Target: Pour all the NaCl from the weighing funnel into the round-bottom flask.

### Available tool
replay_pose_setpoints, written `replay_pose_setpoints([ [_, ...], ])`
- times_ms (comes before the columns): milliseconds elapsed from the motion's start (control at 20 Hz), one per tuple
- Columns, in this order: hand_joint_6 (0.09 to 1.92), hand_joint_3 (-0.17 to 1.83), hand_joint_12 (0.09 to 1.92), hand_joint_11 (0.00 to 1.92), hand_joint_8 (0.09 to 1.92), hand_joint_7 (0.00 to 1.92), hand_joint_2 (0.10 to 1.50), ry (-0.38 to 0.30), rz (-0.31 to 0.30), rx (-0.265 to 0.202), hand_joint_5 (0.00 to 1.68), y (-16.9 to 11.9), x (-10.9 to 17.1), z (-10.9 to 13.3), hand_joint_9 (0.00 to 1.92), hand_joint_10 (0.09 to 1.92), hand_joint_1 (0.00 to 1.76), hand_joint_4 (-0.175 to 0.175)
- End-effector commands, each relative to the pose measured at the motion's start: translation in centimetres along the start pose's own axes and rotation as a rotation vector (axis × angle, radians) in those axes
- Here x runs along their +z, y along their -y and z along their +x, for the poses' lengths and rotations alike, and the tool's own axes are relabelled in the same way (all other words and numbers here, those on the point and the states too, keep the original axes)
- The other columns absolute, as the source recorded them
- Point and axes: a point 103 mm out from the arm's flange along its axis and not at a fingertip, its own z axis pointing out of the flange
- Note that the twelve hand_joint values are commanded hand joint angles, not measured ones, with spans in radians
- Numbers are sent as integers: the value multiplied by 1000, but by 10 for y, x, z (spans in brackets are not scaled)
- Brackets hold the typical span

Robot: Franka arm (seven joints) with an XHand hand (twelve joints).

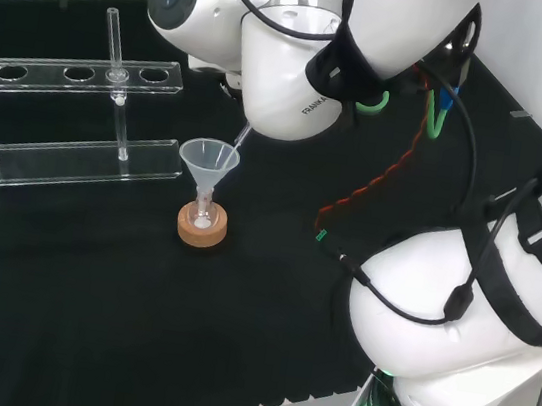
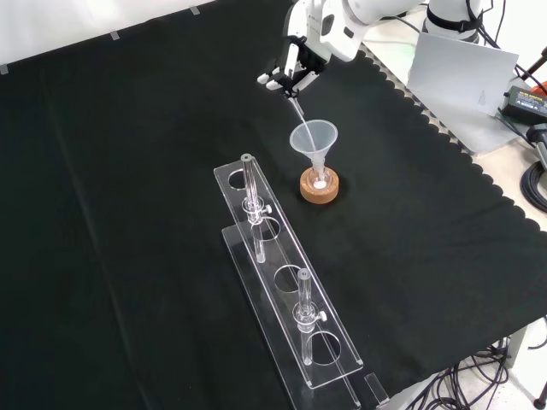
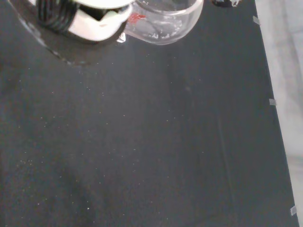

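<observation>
A small round-bottom flask (image 1: 203, 214) stands on a cork ring (image 1: 202, 229) with a clear plastic funnel (image 1: 209, 158) in its neck. White powder lies in the flask (image 2: 320, 179). In the front view the hand (image 2: 291, 73) hangs just above and behind the plastic funnel (image 2: 314, 137), its fingers curled round a glass weighing funnel. The weighing funnel's thin stem (image 2: 295, 109) slants down to the plastic funnel's rim. In the head view that stem (image 1: 242, 139) pokes out from under the arm's white link. Close up in the wrist view are the weighing funnel's clear bowl (image 3: 163, 23) and a white part of the hand (image 3: 94, 23).
A long clear acrylic rack (image 2: 282, 282) with round holes stands near the flask, holding two upright glass tubes (image 2: 249, 184). In the head view the rack (image 1: 77, 75) is at the left. The cloth's scalloped edge (image 2: 479, 184) runs at the right of the front view.
</observation>
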Motion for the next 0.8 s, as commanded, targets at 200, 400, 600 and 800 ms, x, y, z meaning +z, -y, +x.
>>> replay_pose_setpoints([
  [200, 397, 432, 1486, 0, 87, 1704, 741, 20, -5, -26, 1368, -6, -2, 2, 1234, 110, 1120, 175],
  [400, 398, 432, 1486, 0, 87, 1704, 741, 30, -7, -34, 1368, -10, -6, 1, 1234, 110, 1120, 175],
  [600, 398, 432, 1485, 0, 87, 1704, 741, 39, -8, -45, 1368, -13, -8, -2, 1233, 110, 1120, 175],
  [800, 399, 432, 1484, 0, 87, 1704, 741, 58, -16, -56, 1367, -15, -12, -7, 1233, 110, 1120, 175],
])
